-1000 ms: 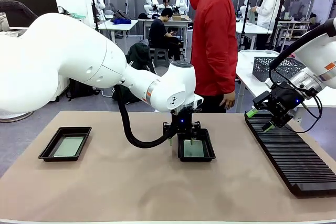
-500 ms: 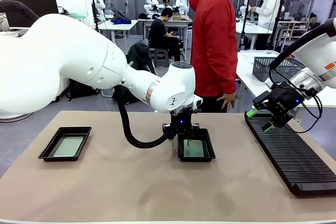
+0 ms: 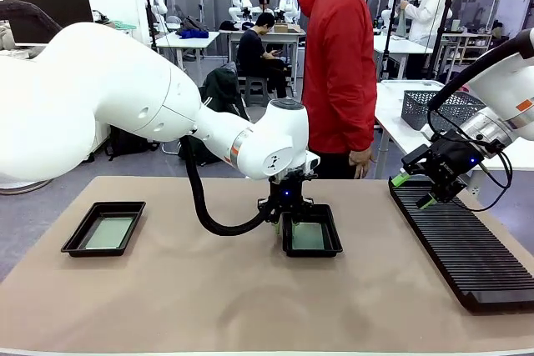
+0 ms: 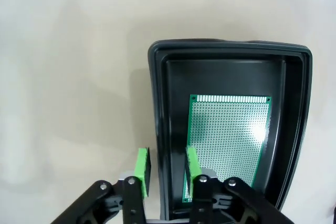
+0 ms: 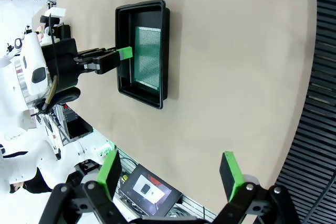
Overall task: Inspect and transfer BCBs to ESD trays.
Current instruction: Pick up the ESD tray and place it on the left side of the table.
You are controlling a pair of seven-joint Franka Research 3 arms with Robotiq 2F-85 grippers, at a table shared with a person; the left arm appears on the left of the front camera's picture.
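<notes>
Straddling tray (image 4: 157,129) wall: left hand (image 4: 166,167), grip unclear | right hand (image 3: 415,190) released over rack (image 3: 467,248)

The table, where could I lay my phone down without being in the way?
The bare tan mat between the left tray and the middle tray is free, as is the wide strip along the near edge. Between the middle tray and the slotted rack is open too. It is crowded at the middle tray's rim, which the left gripper straddles.
</notes>
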